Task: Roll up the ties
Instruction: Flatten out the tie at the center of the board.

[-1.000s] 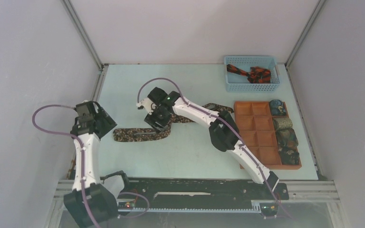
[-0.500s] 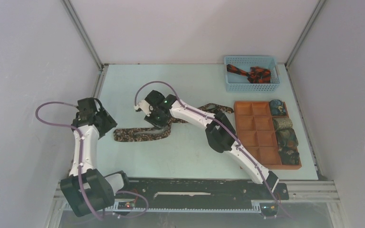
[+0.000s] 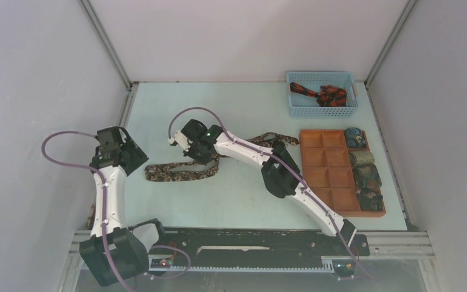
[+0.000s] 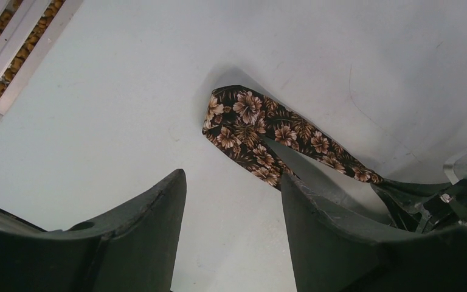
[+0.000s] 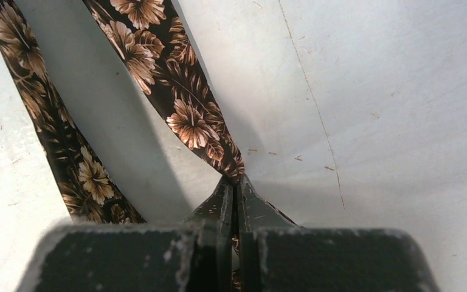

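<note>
Right wrist view: the right tool (image 5: 236,185) has snapped together, now clamped on the brown floral tie (image 5: 185,115) lying on the bench (image 5: 371,91). A second ago it stood apart. Over by the tie's wide end, the left tool (image 4: 232,179) stays apart.

Top camera overlooks the whole table (image 3: 176,109); both wrist cameras closely share the floral tie (image 4: 249,128).

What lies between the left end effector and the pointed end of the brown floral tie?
Only bare table. The left wrist view shows it between the open left end effector and the pointed end of the brown floral tie.
</note>
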{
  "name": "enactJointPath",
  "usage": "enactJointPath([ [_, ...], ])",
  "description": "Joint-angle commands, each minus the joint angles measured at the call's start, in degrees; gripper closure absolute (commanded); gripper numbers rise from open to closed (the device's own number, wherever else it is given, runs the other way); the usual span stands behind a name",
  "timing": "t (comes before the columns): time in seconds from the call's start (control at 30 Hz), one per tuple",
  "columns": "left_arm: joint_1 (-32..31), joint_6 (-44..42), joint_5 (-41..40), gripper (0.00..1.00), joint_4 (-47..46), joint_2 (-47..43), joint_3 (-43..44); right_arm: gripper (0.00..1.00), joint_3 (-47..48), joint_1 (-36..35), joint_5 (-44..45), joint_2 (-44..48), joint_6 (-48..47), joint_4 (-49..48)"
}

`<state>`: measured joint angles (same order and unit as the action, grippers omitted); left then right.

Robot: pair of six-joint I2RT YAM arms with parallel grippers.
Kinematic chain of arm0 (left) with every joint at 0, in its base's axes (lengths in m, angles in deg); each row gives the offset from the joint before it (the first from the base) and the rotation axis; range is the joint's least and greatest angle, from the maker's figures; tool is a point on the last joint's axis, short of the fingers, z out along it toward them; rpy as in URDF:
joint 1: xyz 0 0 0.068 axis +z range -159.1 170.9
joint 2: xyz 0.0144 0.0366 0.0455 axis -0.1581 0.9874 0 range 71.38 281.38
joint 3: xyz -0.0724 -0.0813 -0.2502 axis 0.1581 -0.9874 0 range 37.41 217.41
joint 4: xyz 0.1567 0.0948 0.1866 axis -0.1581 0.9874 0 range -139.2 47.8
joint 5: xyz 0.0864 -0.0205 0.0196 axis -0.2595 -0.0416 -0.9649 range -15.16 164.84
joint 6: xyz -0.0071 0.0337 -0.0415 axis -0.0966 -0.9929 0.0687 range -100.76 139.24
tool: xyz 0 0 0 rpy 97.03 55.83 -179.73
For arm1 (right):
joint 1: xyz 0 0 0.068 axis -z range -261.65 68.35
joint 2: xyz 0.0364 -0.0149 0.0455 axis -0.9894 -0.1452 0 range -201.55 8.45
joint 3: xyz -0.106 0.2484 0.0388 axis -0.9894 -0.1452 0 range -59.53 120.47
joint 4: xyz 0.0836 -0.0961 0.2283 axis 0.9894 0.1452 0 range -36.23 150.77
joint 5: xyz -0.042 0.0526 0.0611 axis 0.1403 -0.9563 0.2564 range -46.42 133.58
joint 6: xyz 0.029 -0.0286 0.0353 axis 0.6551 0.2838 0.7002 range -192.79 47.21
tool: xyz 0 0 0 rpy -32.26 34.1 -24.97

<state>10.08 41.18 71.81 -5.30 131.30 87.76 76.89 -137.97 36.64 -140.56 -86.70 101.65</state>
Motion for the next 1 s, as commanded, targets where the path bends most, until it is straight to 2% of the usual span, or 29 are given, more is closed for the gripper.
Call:
enactJointPath([
  [0.0, -0.20, -0.79, -1.45, 0.35, -1.04, -3.16, -0.38, 1.00, -0.19, -0.92, 2.60, 6.74, 3.20, -4.13],
  [0.37, -0.11, 0.35, -2.44, 0.35, -1.99, -5.80, -1.28, 1.00, -1.44, -2.92, 5.09, 18.43, 5.96, -3.12],
  [0.67, -0.11, 0.99, -2.74, 0.36, -1.49, -7.52, -1.75, 1.00, -13.72, -7.49, 6.81, 24.59, 7.19, -0.21],
  [0.87, 0.13, 1.75, -3.82, 0.35, -1.54, -9.19, -3.16, 1.00, -23.35, -9.59, 8.43, 28.61, 9.83, -3.26],
  [0.97, 0.54, 1.84, -3.96, 0.36, -1.49, -9.70, -3.26, 1.00, -25.30, -10.42, 8.84, 29.29, 10.83, -3.43],
])
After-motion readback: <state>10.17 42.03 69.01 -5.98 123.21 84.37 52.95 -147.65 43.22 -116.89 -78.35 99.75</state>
